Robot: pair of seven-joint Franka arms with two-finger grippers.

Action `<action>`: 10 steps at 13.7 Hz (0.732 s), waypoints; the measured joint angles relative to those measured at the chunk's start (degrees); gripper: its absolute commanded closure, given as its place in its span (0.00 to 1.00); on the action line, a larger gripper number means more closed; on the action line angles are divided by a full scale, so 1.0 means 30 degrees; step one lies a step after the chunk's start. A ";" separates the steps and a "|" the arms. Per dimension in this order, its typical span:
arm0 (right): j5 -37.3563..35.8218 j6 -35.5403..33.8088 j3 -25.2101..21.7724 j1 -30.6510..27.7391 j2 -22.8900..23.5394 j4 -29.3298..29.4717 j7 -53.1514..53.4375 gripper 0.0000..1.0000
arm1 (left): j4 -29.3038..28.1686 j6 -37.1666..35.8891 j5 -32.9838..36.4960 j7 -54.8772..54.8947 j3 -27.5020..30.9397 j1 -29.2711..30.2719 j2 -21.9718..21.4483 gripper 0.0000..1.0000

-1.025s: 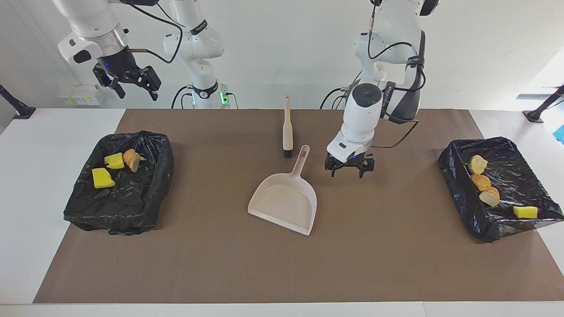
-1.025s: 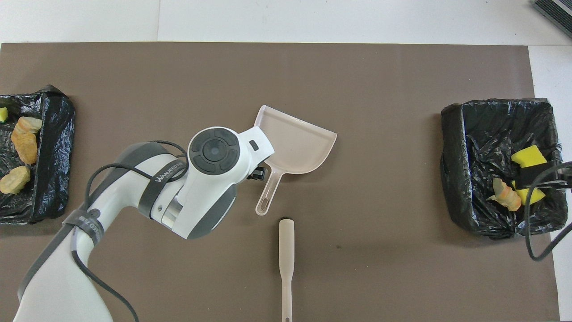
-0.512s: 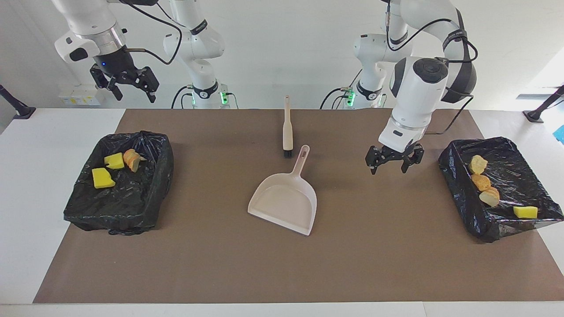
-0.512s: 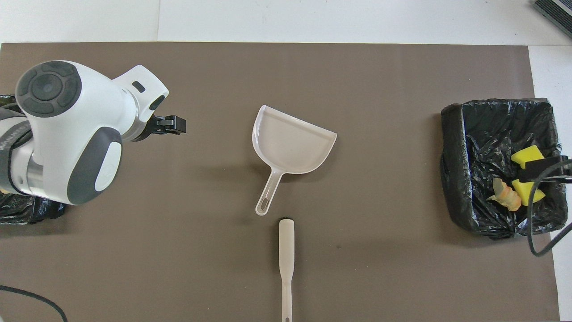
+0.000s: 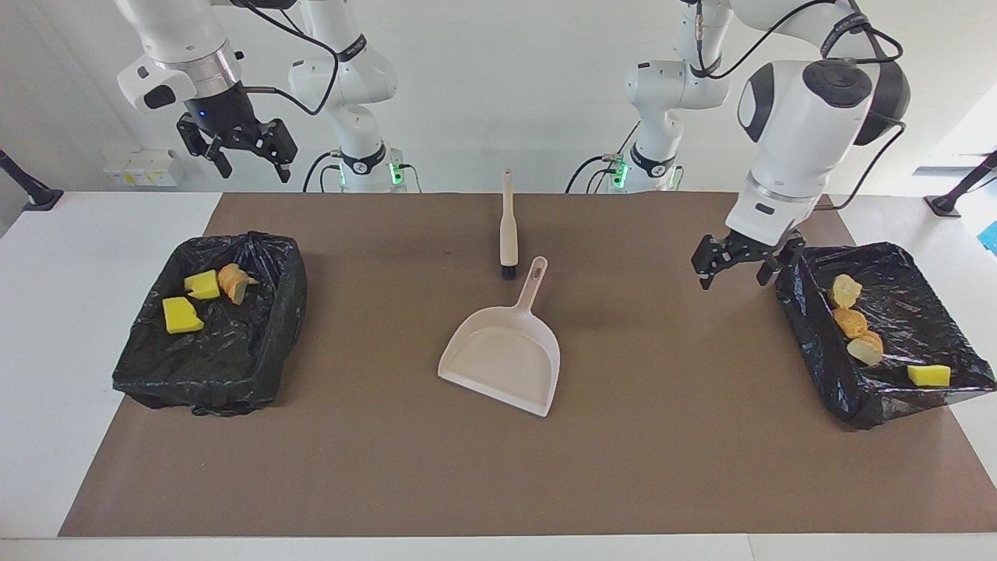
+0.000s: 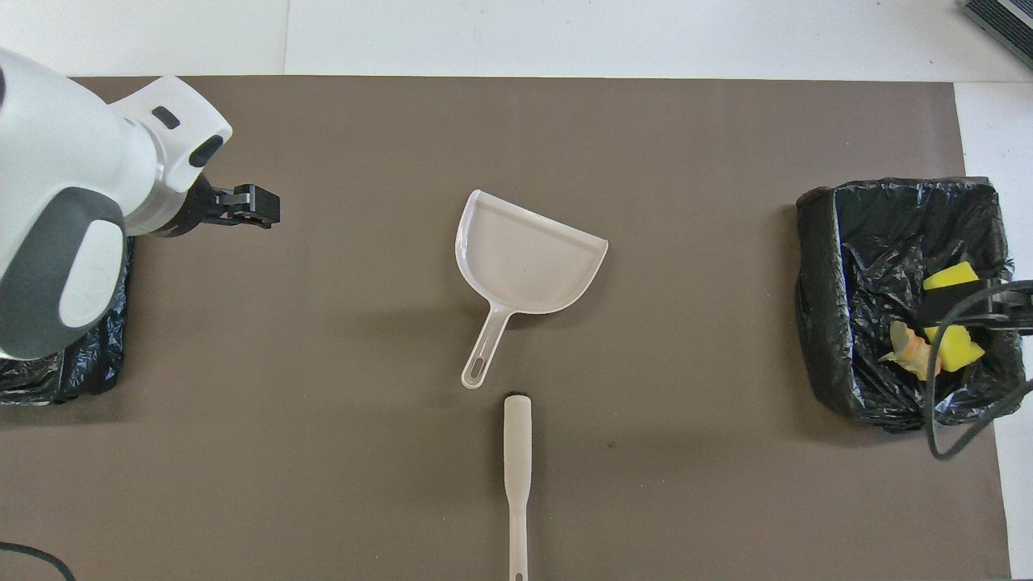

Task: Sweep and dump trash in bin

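Hovering over the mat beside the bin (image 5: 888, 335) at its own end of the table, the left gripper (image 5: 738, 268) hung wide and empty. The right gripper (image 5: 240, 152) was raised above the other bin (image 5: 210, 327), likewise spread, holding nothing. The trash (image 5: 855, 323) was all binned: four pieces in the left arm's bin, three in the other, seven counted. One dustpan (image 5: 506, 351) and one brush (image 5: 508, 226) lay mid-table. I judged the work done; retreating well meant lifting clear without snagging either liner.
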 measured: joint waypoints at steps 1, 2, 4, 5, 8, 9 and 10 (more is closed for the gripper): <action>0.0000 0.0005 -0.0021 -0.0003 0.0000 0.0000 0.0000 0.00 | 0.0014 -0.0250 -0.0124 0.0738 0.0609 0.0050 -0.0010 0.00; 0.0001 0.0005 -0.0045 -0.0014 0.0001 -0.0003 0.0000 0.00 | 0.0038 -0.0580 -0.0317 0.1375 0.1267 0.0029 -0.0060 0.00; 0.0021 -0.0160 -0.0123 -0.0164 0.0040 -0.0016 0.0001 0.00 | 0.0146 -0.1514 -0.0894 0.2212 0.2388 0.0042 -0.0591 0.00; 0.0025 -0.0228 -0.0227 -0.0228 0.0086 -0.0027 0.0001 0.00 | 0.0158 -0.2191 -0.1018 0.2333 0.2689 0.0059 -0.1129 0.00; 0.0027 -0.0229 -0.0356 -0.0266 0.0151 -0.0059 0.0001 0.00 | -0.0066 -0.4535 -0.1091 0.2330 0.2643 0.0046 -0.3211 0.00; 0.0026 -0.0228 -0.0354 -0.0262 0.0151 -0.0059 0.0001 0.00 | -0.0260 -0.4936 -0.1092 0.2329 0.2565 0.0042 -0.3723 0.00; 0.0024 -0.0227 -0.0353 -0.0259 0.0151 -0.0060 0.0000 0.00 | -0.0503 -0.5113 -0.1092 0.2330 0.2552 0.0043 -0.4033 0.00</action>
